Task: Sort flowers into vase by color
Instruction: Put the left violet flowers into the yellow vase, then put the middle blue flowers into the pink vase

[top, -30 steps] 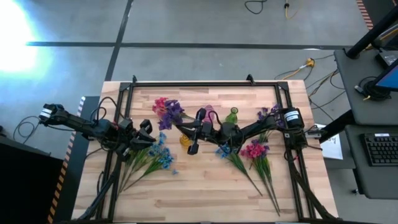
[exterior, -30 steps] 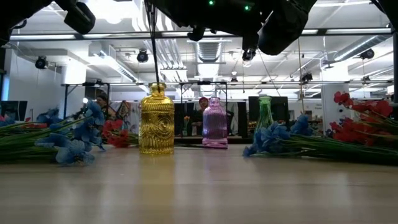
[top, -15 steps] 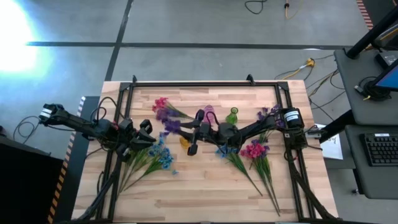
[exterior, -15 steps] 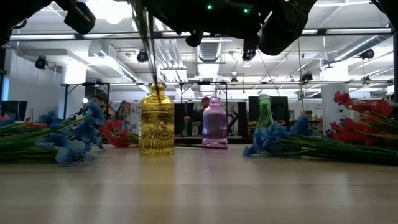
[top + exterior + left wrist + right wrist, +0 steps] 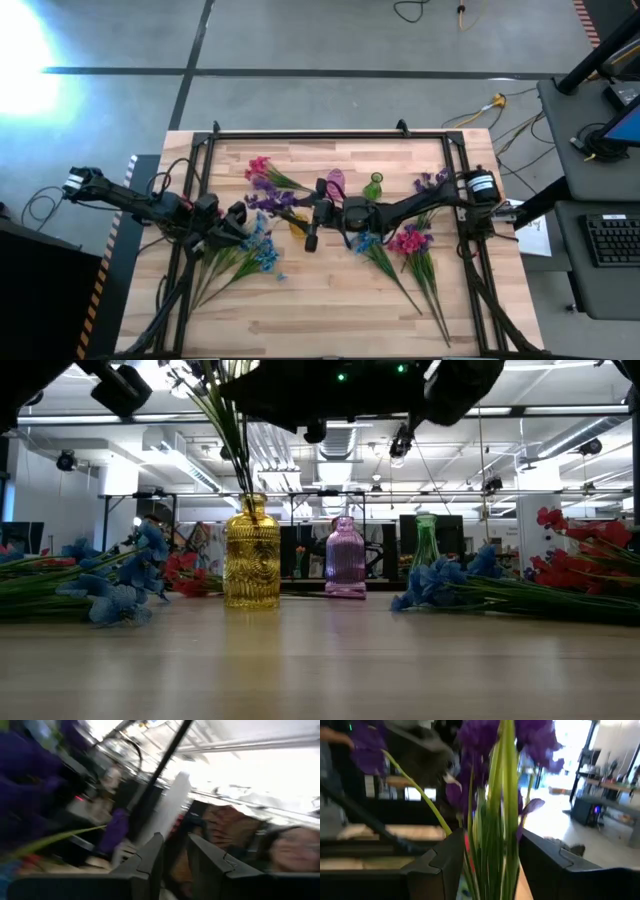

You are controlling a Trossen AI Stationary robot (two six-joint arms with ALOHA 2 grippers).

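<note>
- The step in hand looks like dropping a bunch of purple flowers point(image 5: 262, 199) into the yellow vase point(image 5: 251, 553). In the low view their green stems run down into its neck and lean away from the pink vase point(image 5: 345, 557).
- The right gripper point(image 5: 487, 862) is above the yellow vase. Its fingers stand apart on either side of the stems, with gaps showing, so it appears to be letting go, not squeezing.
- The left gripper point(image 5: 236, 218) waits just beside the yellow vase, over the blue flowers point(image 5: 262, 250). Its fingers are nearly together, with nothing visible between them.
- More blue flowers point(image 5: 362, 243) and red-pink flowers point(image 5: 410, 241) lie on the table point(image 5: 320, 310), on the far side of the yellow vase from the left gripper. Another purple sprig point(image 5: 432, 183) lies beyond them, and the green vase point(image 5: 426, 543) stands empty.
- Next, I judge, the right gripper must back away sideways to the right, clear of the blooms, without dragging stems out, then reach for a loose sprig.
</note>
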